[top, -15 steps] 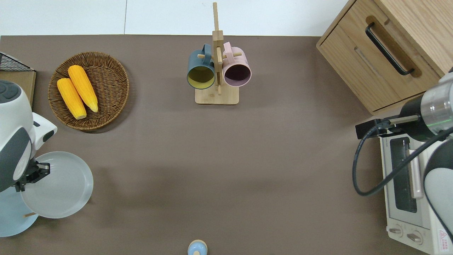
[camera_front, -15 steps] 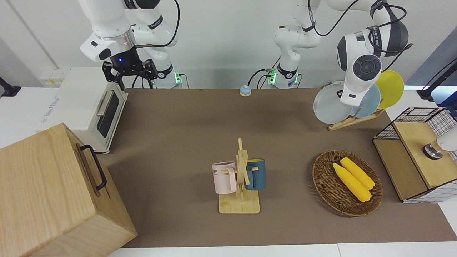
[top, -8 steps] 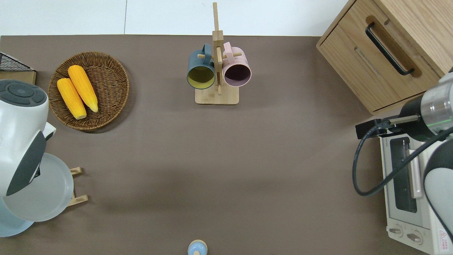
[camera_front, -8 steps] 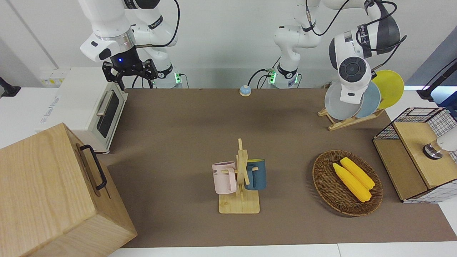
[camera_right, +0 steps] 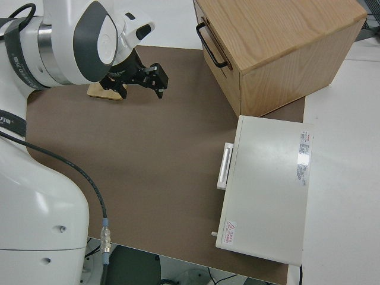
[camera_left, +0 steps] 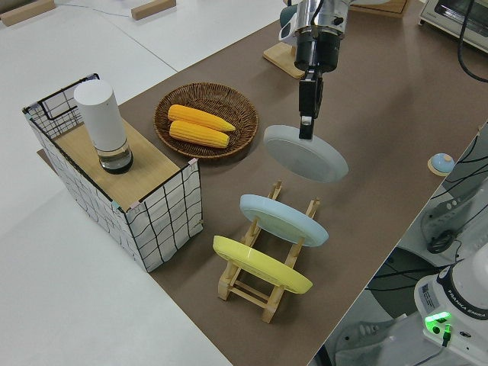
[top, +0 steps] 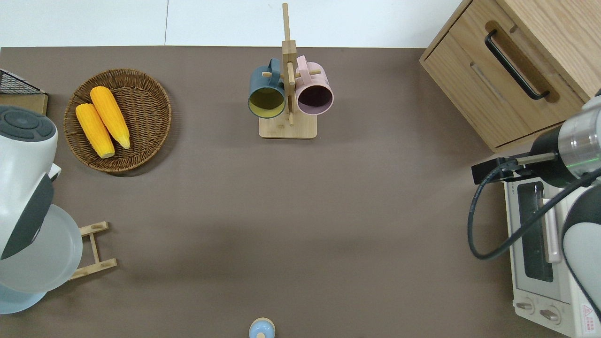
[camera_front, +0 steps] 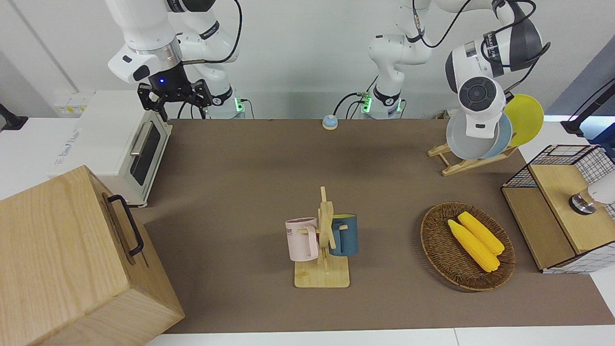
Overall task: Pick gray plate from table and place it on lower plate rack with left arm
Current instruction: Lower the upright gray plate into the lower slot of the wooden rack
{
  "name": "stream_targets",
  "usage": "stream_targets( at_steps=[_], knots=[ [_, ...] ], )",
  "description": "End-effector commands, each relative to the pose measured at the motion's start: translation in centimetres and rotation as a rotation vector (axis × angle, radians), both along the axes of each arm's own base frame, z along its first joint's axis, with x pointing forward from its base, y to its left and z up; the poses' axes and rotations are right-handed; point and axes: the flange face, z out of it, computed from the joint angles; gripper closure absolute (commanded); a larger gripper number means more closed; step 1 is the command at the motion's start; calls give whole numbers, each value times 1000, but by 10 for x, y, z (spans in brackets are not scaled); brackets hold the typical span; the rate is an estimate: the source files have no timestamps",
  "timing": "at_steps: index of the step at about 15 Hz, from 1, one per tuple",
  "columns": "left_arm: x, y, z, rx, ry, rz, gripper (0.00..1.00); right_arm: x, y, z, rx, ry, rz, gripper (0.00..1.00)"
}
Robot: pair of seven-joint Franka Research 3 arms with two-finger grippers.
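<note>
My left gripper (camera_left: 306, 128) is shut on the rim of the gray plate (camera_left: 306, 153), which hangs tilted in the air. In the overhead view the gray plate (top: 46, 256) covers much of the lower plate rack (top: 95, 248); only the rack's end toward the table's middle shows. A light-blue plate (camera_left: 283, 219) and a yellow plate (camera_left: 261, 266) stand in the rack (camera_left: 268, 296). From the front the gray plate (camera_front: 463, 141) overlaps the light-blue one, and the wrist hides the fingers. The right gripper (camera_front: 175, 97) is parked and open.
A wicker basket (top: 145, 117) with two corn cobs lies farther from the robots than the rack. A wire crate (camera_left: 164, 217) holding a white cylinder stands at the left arm's end. A mug stand (camera_front: 323, 250), wooden cabinet (camera_front: 72, 259), toaster oven (camera_front: 127, 144) and small bell (camera_front: 329, 122) are present.
The left arm has carried the gray plate toward its own end of the table, over the rack, uncovering the rack's end. The right arm has not moved.
</note>
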Motion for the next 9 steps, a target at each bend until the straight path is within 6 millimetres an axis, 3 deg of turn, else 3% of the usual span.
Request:
stream_targets(
  at_steps=[1,6,9],
  knots=[
    [1,11,-10,-1,-18,13,1000,-2,-1,4,-2,4,-14,17],
    [3,12,-40,49,-54,47,1000,-2,-1,4,-2,4,-14,17],
    [4,0,-73,96,-43,70,1000,-2,-2,4,-2,4,-16,17]
  ],
)
